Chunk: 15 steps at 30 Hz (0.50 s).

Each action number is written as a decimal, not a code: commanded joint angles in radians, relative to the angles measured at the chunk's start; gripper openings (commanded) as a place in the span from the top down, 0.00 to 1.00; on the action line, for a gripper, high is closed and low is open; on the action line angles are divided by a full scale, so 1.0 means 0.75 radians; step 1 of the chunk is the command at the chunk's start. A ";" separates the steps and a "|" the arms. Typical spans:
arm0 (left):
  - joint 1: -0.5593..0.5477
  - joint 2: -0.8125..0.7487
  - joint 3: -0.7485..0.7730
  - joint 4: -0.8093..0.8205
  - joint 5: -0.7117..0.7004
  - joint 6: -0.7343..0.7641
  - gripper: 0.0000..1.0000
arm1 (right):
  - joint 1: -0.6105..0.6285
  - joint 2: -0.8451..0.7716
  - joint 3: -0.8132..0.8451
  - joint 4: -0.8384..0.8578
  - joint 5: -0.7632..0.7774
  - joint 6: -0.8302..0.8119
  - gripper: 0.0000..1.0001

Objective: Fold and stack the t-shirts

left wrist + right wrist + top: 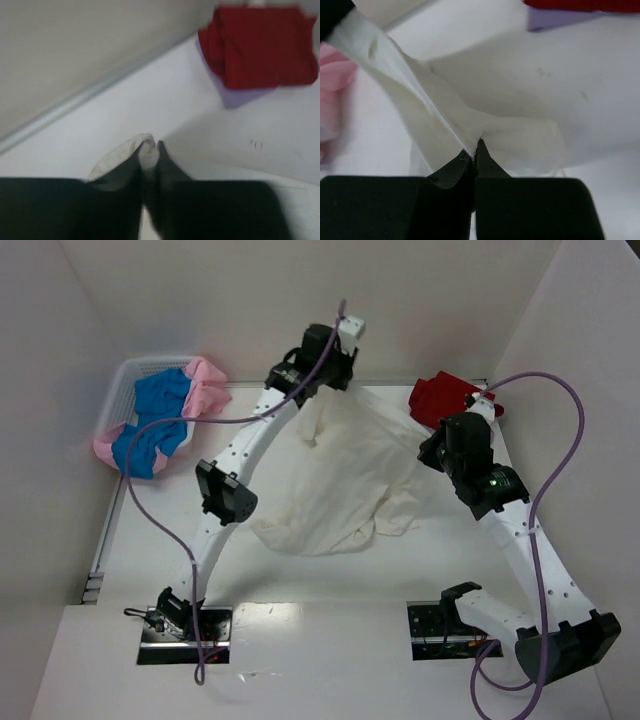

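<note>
— Both clamped on cloth?
— Yes. Left gripper point(151, 148) pinches the cream shirt point(340, 470) at its twelve o'clock edge, right gripper point(476, 149) at three. Overhead and the right wrist show it sagging between them; the left wrist sees the red shirt point(260, 45) beyond.

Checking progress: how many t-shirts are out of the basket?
3: cream-white t-shirt held between left gripper and right gripper; red t-shirt at far right; lavender t-shirt peeking from under it. Others may be hidden.

bright, even light; soft shadows; wrist views blurred.
</note>
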 commanded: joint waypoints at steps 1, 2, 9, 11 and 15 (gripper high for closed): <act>-0.003 -0.037 0.162 0.040 -0.059 0.069 0.06 | -0.028 -0.086 0.002 -0.081 0.301 0.030 1.00; -0.003 -0.037 0.162 0.019 -0.083 0.069 0.00 | -0.028 -0.086 0.013 -0.055 0.301 0.010 1.00; 0.024 -0.197 0.047 -0.234 -0.152 0.028 0.00 | -0.028 0.012 0.002 -0.008 0.173 -0.034 0.40; 0.025 -0.249 -0.019 -0.302 -0.150 0.028 0.00 | -0.028 0.014 -0.019 0.026 0.133 -0.056 0.26; -0.015 -0.511 -0.594 -0.304 -0.184 0.054 0.00 | -0.028 0.023 -0.005 0.041 0.169 -0.109 0.13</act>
